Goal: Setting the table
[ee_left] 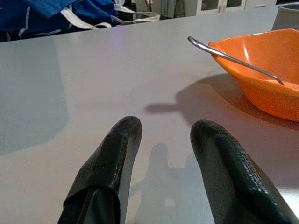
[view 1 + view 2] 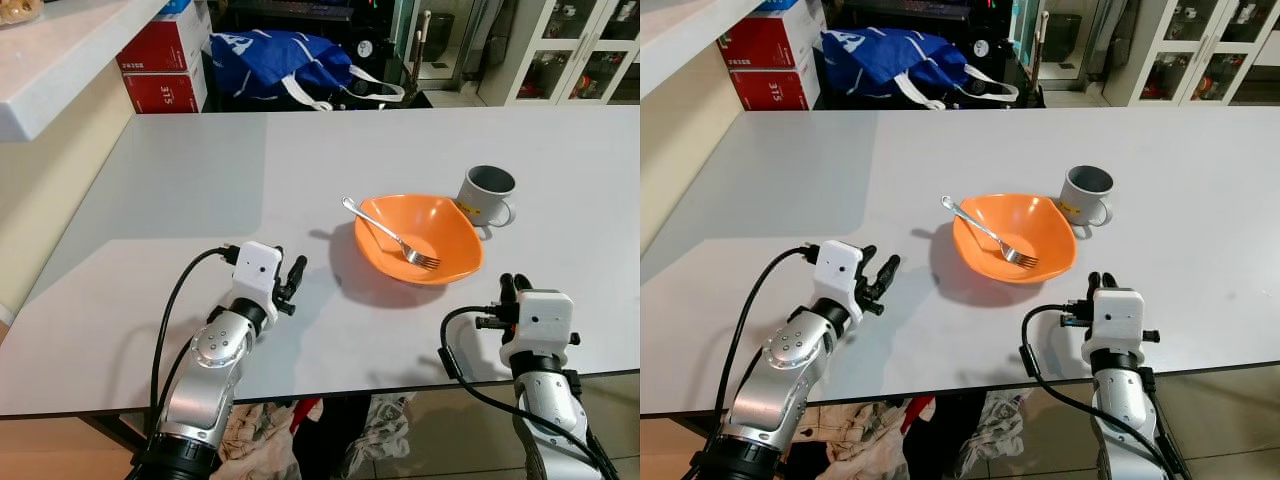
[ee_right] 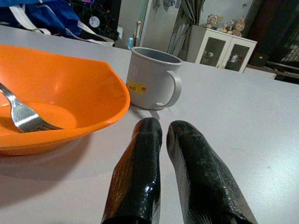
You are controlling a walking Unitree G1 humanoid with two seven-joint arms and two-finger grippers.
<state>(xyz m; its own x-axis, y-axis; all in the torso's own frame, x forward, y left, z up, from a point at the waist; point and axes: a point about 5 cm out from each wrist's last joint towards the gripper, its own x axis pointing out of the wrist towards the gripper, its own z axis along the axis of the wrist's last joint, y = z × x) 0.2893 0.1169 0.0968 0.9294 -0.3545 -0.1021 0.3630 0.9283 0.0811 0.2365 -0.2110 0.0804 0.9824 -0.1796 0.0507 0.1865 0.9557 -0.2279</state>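
Note:
An orange bowl (image 2: 420, 238) sits on the white table (image 2: 300, 170), with a silver fork (image 2: 390, 235) lying in it, handle over the left rim. A grey mug (image 2: 486, 195) stands just behind the bowl's right side. My left gripper (image 2: 292, 283) rests low over the table left of the bowl, fingers (image 1: 112, 163) slightly apart and empty. My right gripper (image 2: 516, 287) is near the front edge, right of the bowl, its fingers (image 3: 140, 168) shut with nothing between them.
A blue bag (image 2: 280, 62) lies beyond the table's far edge, beside red boxes (image 2: 165, 60). A white counter (image 2: 60, 50) juts in at the far left. Glass cabinets (image 2: 575, 50) stand at the back right. Cloth lies on the floor under the table's front edge.

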